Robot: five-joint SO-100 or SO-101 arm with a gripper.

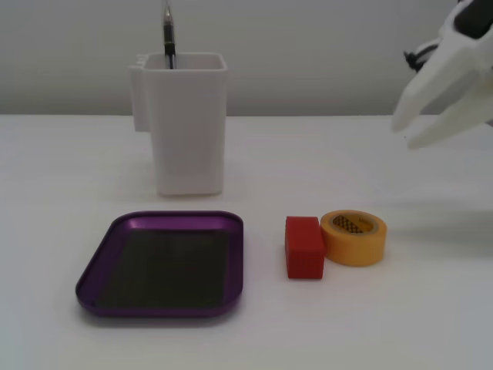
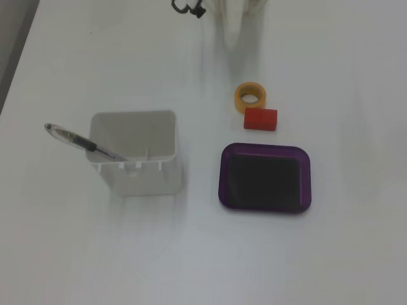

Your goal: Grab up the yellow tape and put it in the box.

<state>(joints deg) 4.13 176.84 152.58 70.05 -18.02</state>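
Observation:
The yellow tape (image 1: 353, 237) lies flat on the white table, touching the right side of a red block (image 1: 304, 247). The purple box (image 1: 176, 220) sits empty to the left of them. My white gripper (image 1: 405, 132) hangs in the air at the upper right, well above and behind the tape, with its jaws apart and nothing between them. In the other fixed view the gripper (image 2: 240, 28) enters from the top edge, pale against the table. Below it come the tape (image 2: 251, 96), the red block (image 2: 261, 118) and the box (image 2: 264, 149) in a line.
A tall white square container (image 1: 189, 123) with a pen (image 1: 168, 35) in it stands behind the box; it also shows at the left of the other fixed view (image 2: 133, 155). A black cable (image 2: 189, 7) shows at the top edge.

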